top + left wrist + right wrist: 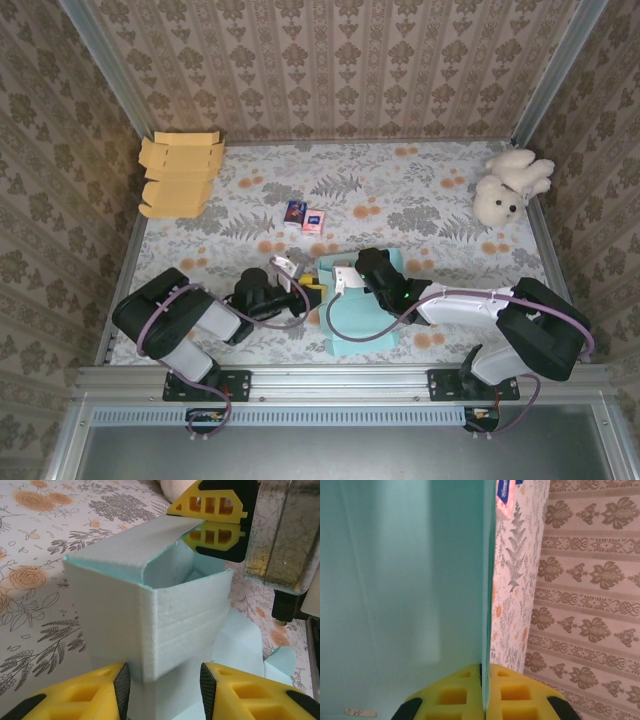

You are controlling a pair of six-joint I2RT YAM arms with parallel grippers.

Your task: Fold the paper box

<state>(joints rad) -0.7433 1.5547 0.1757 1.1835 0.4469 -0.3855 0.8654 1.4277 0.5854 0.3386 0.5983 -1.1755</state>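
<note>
**A:** Overhead first. Where is it?

**B:** The pale blue paper box sits at six o'clock on the flowered table, half raised. The left gripper reaches it from nine o'clock, the right gripper from three. Flat tan cartons lie at ten o'clock, a plush bear at two, and two small packets near the middle.

**A:** And the left wrist?

**B:** It shows what the overhead hides: a standing corner of the box between the left gripper's half-spread fingers. I cannot tell whether they press it. At one o'clock the right gripper pinches the top flap.

**A:** The right wrist?

**B:** Its jaws are closed tight on a thin panel edge, with a packet at twelve o'clock.

**A:** How will it handle?

**B:** I'd judge it light, stiff across the panels, and easy to crush. It should be held at a panel edge, close to a crease.
</note>
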